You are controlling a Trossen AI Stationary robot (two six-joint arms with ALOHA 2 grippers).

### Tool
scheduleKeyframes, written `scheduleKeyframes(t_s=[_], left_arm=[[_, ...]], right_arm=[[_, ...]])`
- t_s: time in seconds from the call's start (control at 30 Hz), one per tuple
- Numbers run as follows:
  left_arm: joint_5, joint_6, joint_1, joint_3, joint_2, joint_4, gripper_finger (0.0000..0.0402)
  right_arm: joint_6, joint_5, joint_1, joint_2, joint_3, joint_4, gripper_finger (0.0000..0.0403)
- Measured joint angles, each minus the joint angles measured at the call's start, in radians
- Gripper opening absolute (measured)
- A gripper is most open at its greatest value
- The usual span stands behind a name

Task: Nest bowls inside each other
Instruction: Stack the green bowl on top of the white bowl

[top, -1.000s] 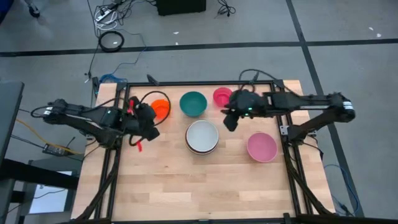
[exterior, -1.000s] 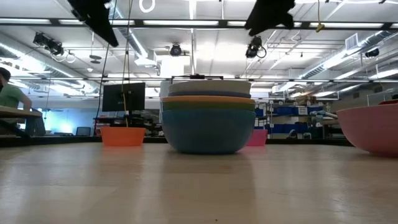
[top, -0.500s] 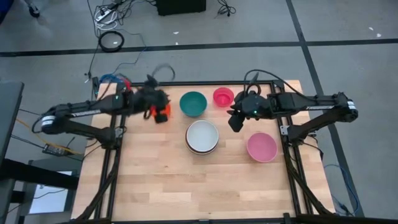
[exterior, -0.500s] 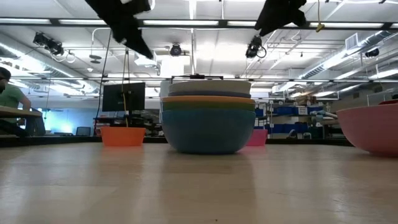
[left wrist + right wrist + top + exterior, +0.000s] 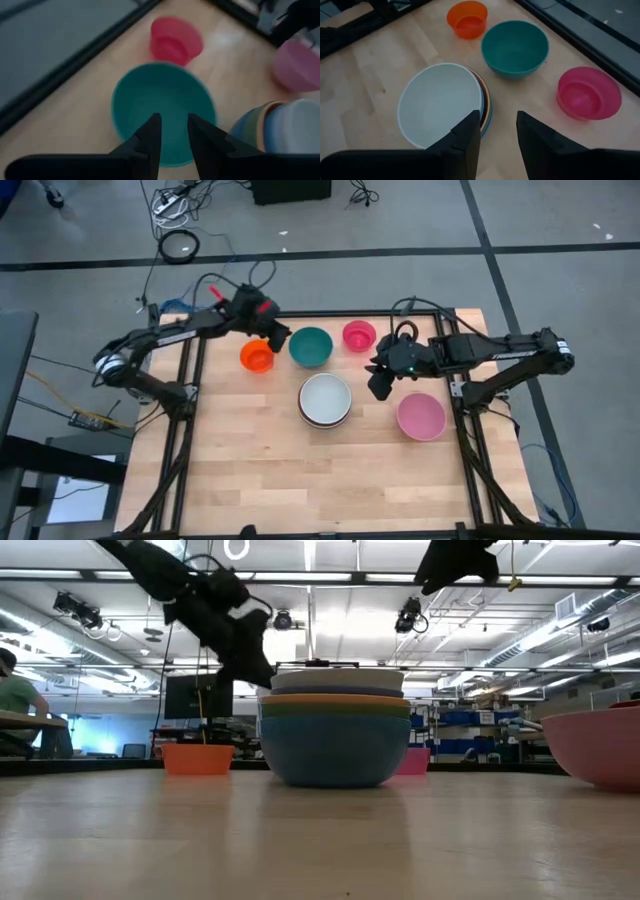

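1. Stack [image 5: 325, 401] at table [image 5: 260, 480] centre: white bowl [image 5: 437, 102] on top, then orange, green and blue rims below it in the low view. Possibly one more pale layer under the white, hard to tell.
2. Loose on the table: teal bowl [image 5: 311, 346] behind the stack, small orange bowl [image 5: 256, 356] just left of it, small magenta bowl [image 5: 359, 335] just right of it, pink bowl [image 5: 421, 416] right of the stack and apart from it.
3. Left gripper [image 5: 272, 332]: above the gap between the small orange bowl and the teal bowl, aimed at the teal one. Fingers parted a little, nothing between them.
4. Right gripper [image 5: 380, 383]: hovering between the stack and the pink bowl. Fingers parted too, empty.
5. Handling, judged: thin plain plastic, so light, fairly stiff, not fragile. Smooth and likely slippery; expect skating across the wood if nudged sideways.
6. Where to grip: the rim, one finger inside the wall and one outside, on the near side. No handle and no lip worth hooking.
7. Pinch firmly: a one-sided rim hold likely lets a wide bowl hang tilted.
8. Order, judged: pink looks wider than the white one, so probably no fit on top. Teal next, then the two small ones.
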Motion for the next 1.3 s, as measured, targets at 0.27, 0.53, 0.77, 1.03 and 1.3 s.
scheduleKeyframes(t_s=[0.27, 0.53, 0.77, 1.03, 1.3], left_arm=[[-0.007, -0.003, 0.014, 0.053, 0.183, 0.012, 0.0104], [-0.001, -0.041, 0.013, 0.11, 0.293, -0.044, 0.0104], [-0.042, -0.03, 0.011, 0.15, 0.312, -0.072, 0.0104], [-0.266, 0.057, -0.034, 0.277, 0.311, -0.264, 0.0104], [-0.232, 0.077, -0.031, 0.324, 0.311, -0.303, 0.0119]], right_arm=[[0.021, 0.0, 0.006, 0.0, 0.0, -0.029, 0.0116], [0.028, 0.006, 0.005, 0.0, 0.0, -0.04, 0.0116], [0.03, 0.007, 0.005, 0.0, 0.0, -0.047, 0.0116], [0.036, 0.014, 0.003, 0.001, 0.0, -0.051, 0.0116], [0.037, 0.014, 0.003, 0.001, 0.0, -0.051, 0.0116]])
